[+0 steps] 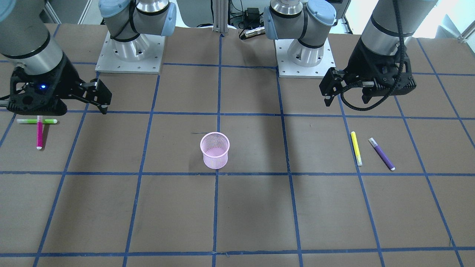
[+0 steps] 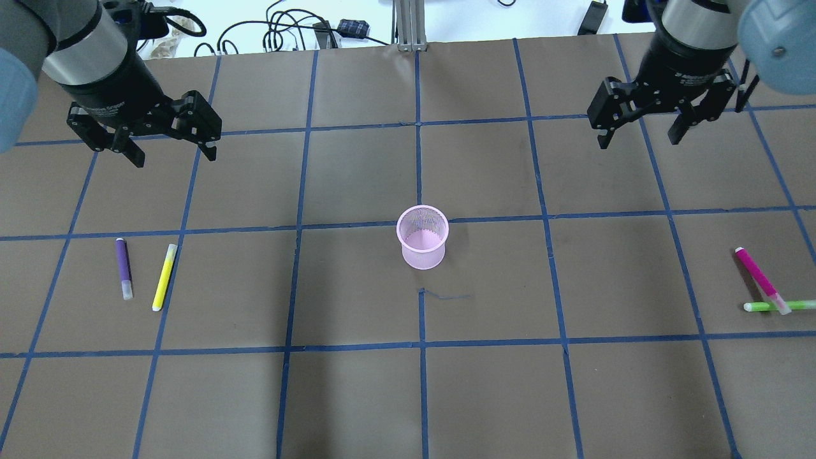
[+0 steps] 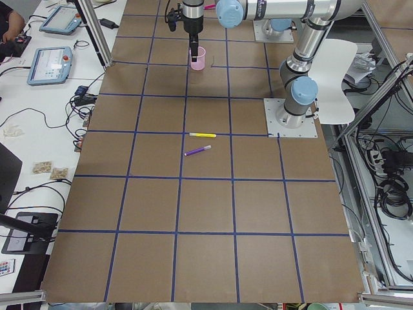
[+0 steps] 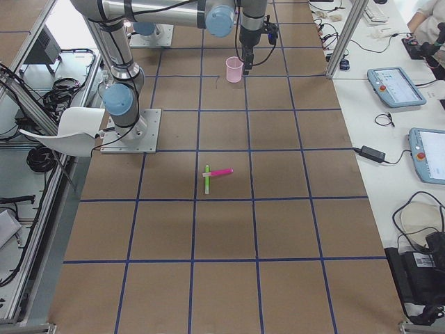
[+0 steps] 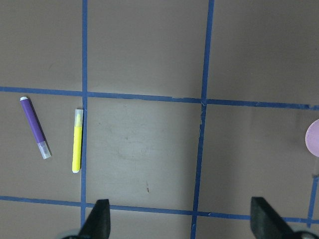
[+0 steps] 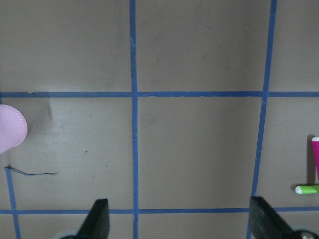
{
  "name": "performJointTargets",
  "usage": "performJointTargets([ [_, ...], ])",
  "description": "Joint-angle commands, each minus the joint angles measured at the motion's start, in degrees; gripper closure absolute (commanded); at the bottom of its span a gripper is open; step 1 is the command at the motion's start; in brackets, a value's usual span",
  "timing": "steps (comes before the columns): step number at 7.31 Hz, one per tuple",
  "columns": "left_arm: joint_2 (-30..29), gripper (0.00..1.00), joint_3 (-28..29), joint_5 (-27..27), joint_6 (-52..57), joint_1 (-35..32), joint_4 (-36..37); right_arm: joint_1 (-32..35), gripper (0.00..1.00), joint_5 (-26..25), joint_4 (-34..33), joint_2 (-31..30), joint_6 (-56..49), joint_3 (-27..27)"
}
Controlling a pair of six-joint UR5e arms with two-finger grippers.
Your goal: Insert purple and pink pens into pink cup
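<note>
Left pincer (image 2: 173,153), mine, hangs wide open in the upper left of the overhead frame. Right pincer (image 2: 639,139) hangs open likewise in the upper right. Neither holds anything.

Cup (image 2: 422,255) stands upright at frame centre, and no pen shows in it. Purple pen (image 2: 123,266) lies flat at left of centre, below my left pincer. It is just beside the yellow pen (image 2: 164,277) but does not touch it. Pink pen (image 2: 758,277) lies at the right edge, and its pale end crosses over the green pen (image 2: 781,306) and touches it.

I judge the step in hand to be the reach toward the first grasp, with both insertions yet to do. To do it well:

- I turn my left wrist so the jaws straddle the purple barrel crosswise. I come straight down at mid-barrel, keeping the finger on the yellow side in the gap between the two pens.
- For the pink pen I grip the upper, free half, away from the crossing. I lift straight up so the green pen is not dragged along.
- The cup looks light and likely to tip. I tilt each pen upright over its mouth and release low without touching the rim.
- I bring one arm to centre at a time.
</note>
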Motion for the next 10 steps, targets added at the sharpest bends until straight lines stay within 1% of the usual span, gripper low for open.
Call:
performJointTargets([
  [1,-0.83,0.00,-0.31,0.03,0.03,5.65,0.23,-8.24,0.00,-0.25,-0.60,0.79,-10.36,4.77],
  [2,-2.40,0.00,-0.40,-0.06,-0.23,9.25,0.32,-13.16,0.00,-0.25,-1.65,1.41,-14.41,8.80],
  [3,-3.64,0.00,-1.01,-0.06,-0.06,12.60,1.10,-17.56,0.00,-0.51,-7.84,3.07,-24.19,12.23],
  [4,-5.65,0.00,-2.50,0.03,-0.14,15.85,3.98,-21.69,0.00,-0.60,-14.77,6.13,-28.99,15.05],
  [5,-7.76,0.00,-5.30,0.12,0.12,18.67,10.63,-24.69,0.00,-0.69,-18.50,8.42,-32.69,16.47],
  [6,-10.57,0.00,-9.41,0.03,0.64,20.52,19.04,-26.64,0.00,-1.47,-22.88,11.84,-39.86,16.75],
  [7,-12.94,0.00,-12.67,0.29,2.12,22.02,28.70,-27.35,0.00,-5.74,-27.10,15.18,-40.72,16.75],
  [8,-15.84,0.00,-13.49,1.34,7.88,24.04,32.36,-27.53,0.00,-6.40,-31.76,17.82,-40.99,16.84],
  [9,-18.13,0.00,-13.67,1.35,9.07,26.41,33.53,-27.71,0.00,-6.31,-31.37,18.98,-40.90,17.36],
  [10,-20.50,0.00,-13.76,1.35,9.17,27.30,36.07,-27.71,0.00,-6.05,-31.54,19.34,-41.16,18.50],
])
